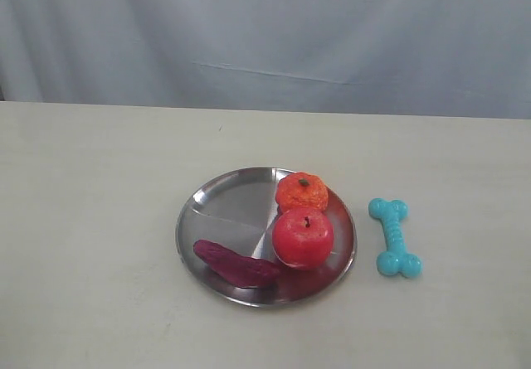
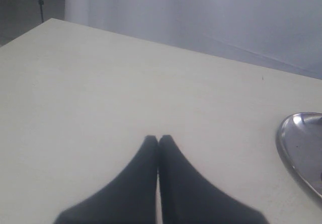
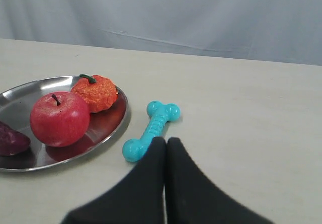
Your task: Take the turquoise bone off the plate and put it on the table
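Note:
The turquoise bone (image 1: pixel 395 237) lies flat on the table (image 1: pixel 91 220), just right of the silver plate (image 1: pixel 217 193) and apart from its rim. In the right wrist view the bone (image 3: pixel 151 128) sits on the cream surface beside the plate (image 3: pixel 30 89), with my right gripper (image 3: pixel 165 140) shut and empty just short of its near end. My left gripper (image 2: pixel 158 138) is shut on nothing over bare table (image 2: pixel 100 83), with the plate's rim (image 2: pixel 285 144) off to one side. Neither gripper shows in the exterior view.
On the plate rest a red apple (image 1: pixel 303 236), an orange bumpy fruit (image 1: pixel 301 191) and a dark purple piece (image 1: pixel 236 263). A pale grey cloth backdrop (image 1: pixel 265 29) hangs behind the table's far edge.

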### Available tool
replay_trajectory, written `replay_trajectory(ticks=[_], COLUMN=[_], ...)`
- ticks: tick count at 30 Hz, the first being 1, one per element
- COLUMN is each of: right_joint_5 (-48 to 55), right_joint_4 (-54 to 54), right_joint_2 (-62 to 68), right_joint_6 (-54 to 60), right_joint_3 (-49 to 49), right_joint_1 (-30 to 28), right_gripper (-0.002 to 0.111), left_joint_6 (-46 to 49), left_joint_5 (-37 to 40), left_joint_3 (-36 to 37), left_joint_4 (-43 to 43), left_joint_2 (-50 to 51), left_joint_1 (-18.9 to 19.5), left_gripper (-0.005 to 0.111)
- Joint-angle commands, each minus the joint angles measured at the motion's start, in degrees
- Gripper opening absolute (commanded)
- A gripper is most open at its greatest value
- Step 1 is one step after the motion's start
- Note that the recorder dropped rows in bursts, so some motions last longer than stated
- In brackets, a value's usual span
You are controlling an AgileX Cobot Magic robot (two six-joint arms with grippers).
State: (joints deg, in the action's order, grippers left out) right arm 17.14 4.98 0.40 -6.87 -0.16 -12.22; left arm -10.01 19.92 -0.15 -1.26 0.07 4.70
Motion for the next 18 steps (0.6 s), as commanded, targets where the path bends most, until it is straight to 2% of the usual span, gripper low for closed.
replay_trajectory(ticks=[1,18], right_joint_5=[0.12,0.12], right_joint_4=[0.49,0.49], right_joint_2=[-0.40,-0.40], right_joint_6=[0.51,0.69], right_joint_3=[0.16,0.16], right_joint_1=[-0.31,-0.31], right_gripper=[0.000,0.000], left_joint_6=[-0.11,-0.11], left_joint_5=[-0.30,-0.30], left_joint_3=[0.15,0.15], left_joint_4=[0.00,0.00], left_joint_2=[-0.07,-0.07], left_joint_1=[0.06,0.06], left_gripper=[0.000,0.000])
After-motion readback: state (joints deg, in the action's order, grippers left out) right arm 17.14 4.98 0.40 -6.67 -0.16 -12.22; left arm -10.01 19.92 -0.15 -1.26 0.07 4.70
